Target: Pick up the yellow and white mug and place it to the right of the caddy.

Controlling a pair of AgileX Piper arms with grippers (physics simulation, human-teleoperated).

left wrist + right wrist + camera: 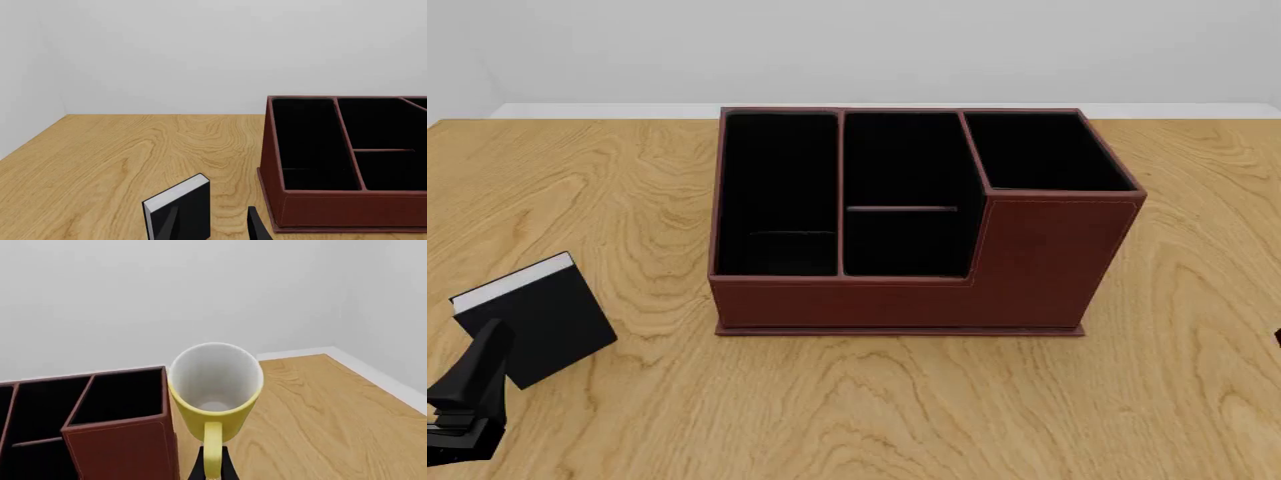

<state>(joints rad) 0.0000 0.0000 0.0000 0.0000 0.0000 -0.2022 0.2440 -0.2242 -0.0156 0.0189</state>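
Yellow and white mug [214, 390] seen only from the right wrist, mouth tipped toward the camera, beside the tall corner of the caddy [908, 215]; right hand [212, 465] pinches the loop handle, probably so the cup hangs free for setting down; off the worktop [868, 410], it seems. Left hand [213, 225] idle near a black book [534, 318]; fingers apart, holding nothing.
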